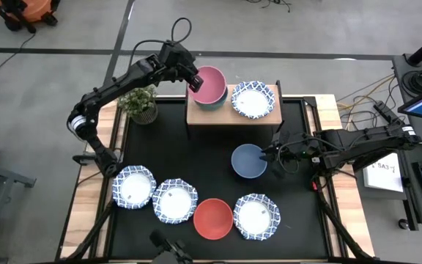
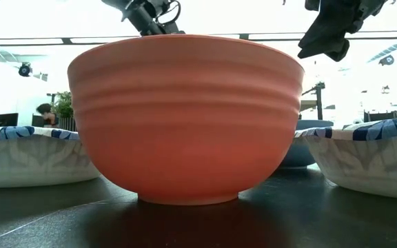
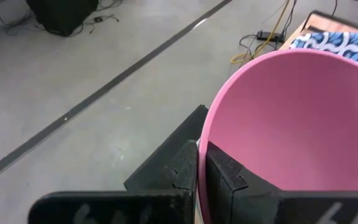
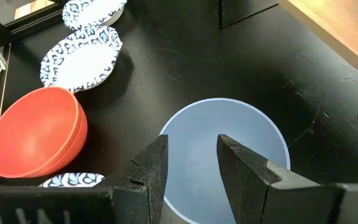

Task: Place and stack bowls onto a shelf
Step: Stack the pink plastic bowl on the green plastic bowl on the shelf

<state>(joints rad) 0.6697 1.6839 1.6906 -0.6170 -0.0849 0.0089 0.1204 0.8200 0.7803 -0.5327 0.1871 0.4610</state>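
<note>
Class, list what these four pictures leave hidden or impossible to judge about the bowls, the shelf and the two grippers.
- Green bowl, high view: the pink bowl nested in it hides all but an edge.
- Shelf, low view: hidden behind the red bowl.
- Blue bowl, right wrist view: the right gripper covers its near rim, so contact cannot be told.
- Left gripper, left wrist view: the picture's edge cuts off the pink bowl's base.

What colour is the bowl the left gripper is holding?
Pink; the bowl clamped in the left gripper shows best in the left wrist view.

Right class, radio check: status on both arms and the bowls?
Left end effector shut on pink bowl at shelf. Right end effector open over blue bowl. Nothing blocking.
</note>
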